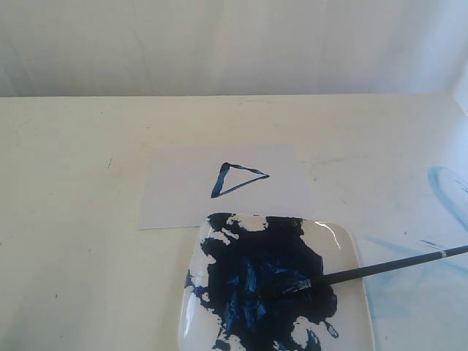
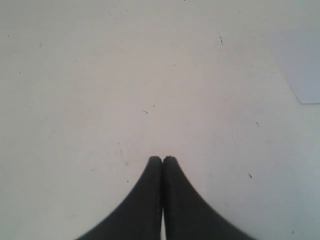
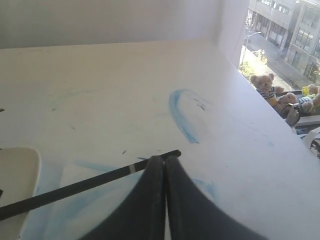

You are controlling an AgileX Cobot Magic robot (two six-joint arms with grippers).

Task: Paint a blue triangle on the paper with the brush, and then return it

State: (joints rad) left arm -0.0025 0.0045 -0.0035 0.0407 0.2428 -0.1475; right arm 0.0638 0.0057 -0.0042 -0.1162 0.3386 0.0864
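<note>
A thin dark-blue triangle point(image 1: 238, 180) is drawn on the white paper point(image 1: 183, 190) near the table's middle. The brush point(image 1: 380, 269) lies with its bristles in the dark-blue paint on the white plate point(image 1: 351, 241), and its black handle runs off the right edge of the exterior view. In the right wrist view my right gripper point(image 3: 165, 157) is shut, and the brush handle point(image 3: 75, 189) passes just behind its fingertips, crossing them rather than lying between them. My left gripper point(image 2: 162, 159) is shut and empty over bare table, with a corner of the paper point(image 2: 302, 70) off to one side. Neither gripper shows in the exterior view.
Pale-blue stains point(image 1: 446, 190) mark the table right of the plate, and they also show as a curved blue stain point(image 3: 180, 115) in the right wrist view. Beyond the table's edge sit stuffed toys point(image 3: 265, 85). A wall stands behind the table.
</note>
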